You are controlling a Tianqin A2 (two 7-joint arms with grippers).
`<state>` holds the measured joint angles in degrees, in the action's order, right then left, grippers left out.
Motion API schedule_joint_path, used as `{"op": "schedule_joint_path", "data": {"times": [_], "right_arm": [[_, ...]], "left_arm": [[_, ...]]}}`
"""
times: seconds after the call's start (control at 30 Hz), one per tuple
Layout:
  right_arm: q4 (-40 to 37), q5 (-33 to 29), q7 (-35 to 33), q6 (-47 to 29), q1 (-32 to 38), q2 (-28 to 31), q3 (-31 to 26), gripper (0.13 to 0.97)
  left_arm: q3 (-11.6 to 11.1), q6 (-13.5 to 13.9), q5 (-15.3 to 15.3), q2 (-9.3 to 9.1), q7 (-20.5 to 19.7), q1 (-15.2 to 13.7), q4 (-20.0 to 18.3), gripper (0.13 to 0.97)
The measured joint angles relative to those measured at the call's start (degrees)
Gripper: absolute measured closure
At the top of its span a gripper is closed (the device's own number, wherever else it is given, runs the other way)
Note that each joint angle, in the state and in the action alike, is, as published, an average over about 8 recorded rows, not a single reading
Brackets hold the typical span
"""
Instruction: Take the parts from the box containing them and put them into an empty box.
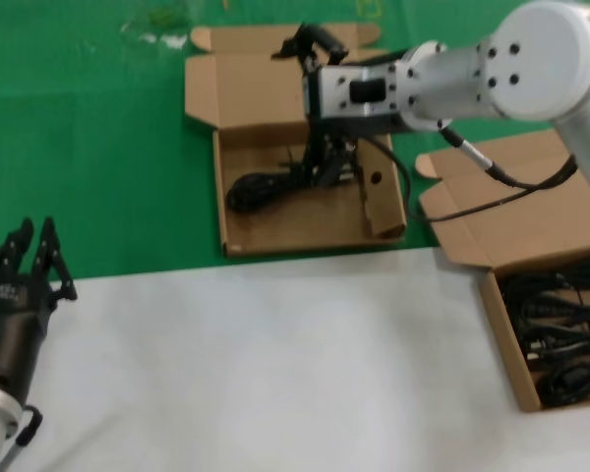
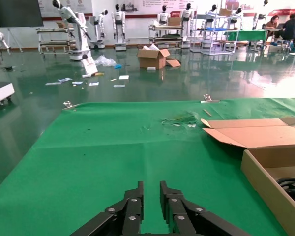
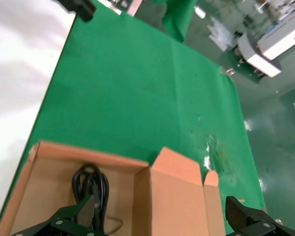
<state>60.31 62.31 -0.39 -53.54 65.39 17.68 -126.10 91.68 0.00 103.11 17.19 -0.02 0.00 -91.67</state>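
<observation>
A holed cardboard box (image 1: 305, 226) stands open at the middle back on the green cloth, a round hole (image 1: 374, 179) in its side flap. One black coiled cord (image 1: 261, 187) lies on its floor. My right gripper (image 1: 324, 157) hangs open just over that box beside the cord, with nothing between its fingers. From the right wrist view the cord (image 3: 91, 179) lies under one finger (image 3: 86, 209), the gripper (image 3: 162, 211) spread wide over the box lid (image 3: 177, 196). The plain-lidded box (image 1: 501, 339) at the right edge holds several black cords (image 1: 560, 334). My left gripper (image 1: 35, 231) rests at the near left, shut and empty.
White cloth (image 1: 275, 364) covers the near half of the table, green cloth (image 1: 88, 147) the far half. The right box's open lid (image 1: 511, 216) lies flat between the two boxes. In the left wrist view, the holed box wall (image 2: 270, 187) stands to one side of my gripper (image 2: 151, 189).
</observation>
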Motion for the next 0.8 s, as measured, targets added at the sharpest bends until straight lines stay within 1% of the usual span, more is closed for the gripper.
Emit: {"op": "schedule_joint_path", "data": {"times": [0.13,0.23,0.37,0.63,0.67,0.8], "right_arm": [[1.2,1.56,0.02,2.04,-2.49,-0.02,1.32,0.163],[2.31,3.0,0.03,3.93,-4.8,-0.04,2.53,0.163],[3.95,5.14,0.05,6.74,-8.23,-0.06,4.34,0.15],[7.34,9.55,0.09,12.54,-15.31,-0.12,8.06,0.129],[7.77,10.12,0.1,13.27,-16.21,-0.12,8.53,0.129],[9.47,12.33,0.12,16.17,-19.75,-0.15,10.4,0.129]], "left_arm": [[0.0,0.0,0.0,0.0,0.0,0.0,0.0,0.859],[0.0,0.0,0.0,0.0,0.0,0.0,0.0,0.821],[0.0,0.0,0.0,0.0,0.0,0.0,0.0,0.821],[0.0,0.0,0.0,0.0,0.0,0.0,0.0,0.654],[0.0,0.0,0.0,0.0,0.0,0.0,0.0,0.654],[0.0,0.0,0.01,0.0,0.0,0.0,0.0,0.545]]}}
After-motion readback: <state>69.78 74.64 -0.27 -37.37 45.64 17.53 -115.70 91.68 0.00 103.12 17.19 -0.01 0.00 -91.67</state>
